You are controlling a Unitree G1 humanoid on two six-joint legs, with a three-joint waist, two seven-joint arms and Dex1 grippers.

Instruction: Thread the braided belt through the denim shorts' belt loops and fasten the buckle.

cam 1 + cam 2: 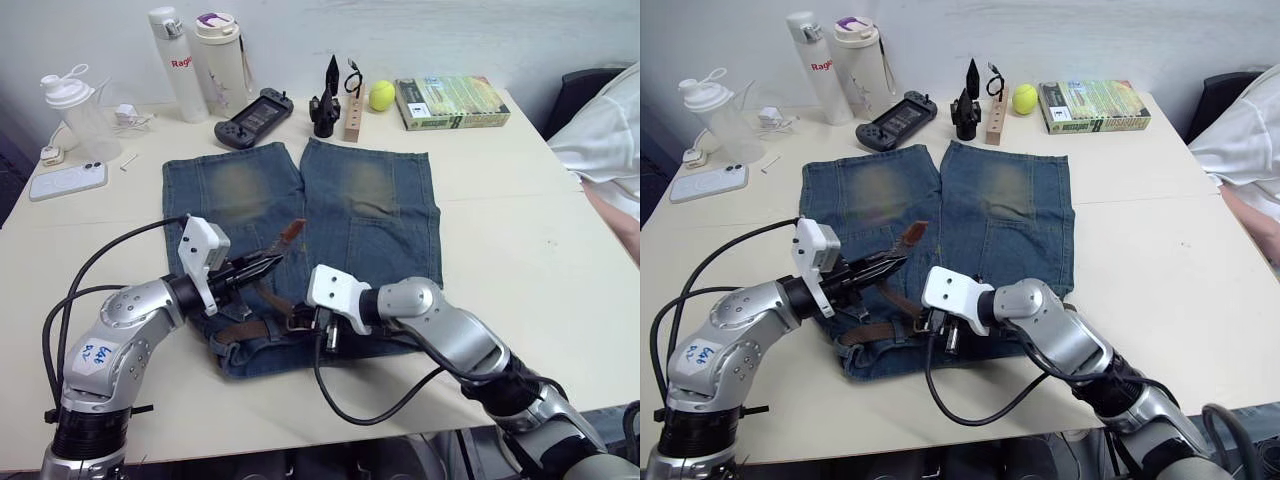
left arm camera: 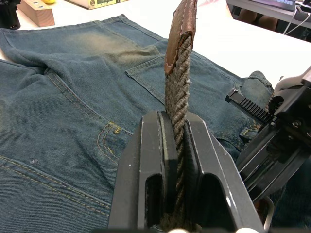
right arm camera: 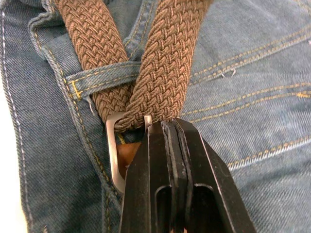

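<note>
We see the blue denim shorts with faded yellowish patches [image 1: 300,215] lying flat on the white table [image 1: 520,230], waistband toward the two claws. Our left claw [image 2: 177,145] is clamped on the long brown woven braided belt [image 2: 179,92], whose smooth leather tip rises just beyond the fingertips, lifted above the denim. Our right claw [image 3: 167,128] sits just beside the left one, over the waistband, with its fingers pressed together; we cannot tell whether any webbing is pinched between them. Touching its tip is the small rectangular silver metal buckle [image 3: 112,155], where two runs of the belt meet. Just beyond the buckle, one run passes under a narrow blue denim belt loop [image 3: 99,77]. Well beyond both claws, across the shorts, lies a yellow-green tennis ball [image 1: 381,95].
</note>
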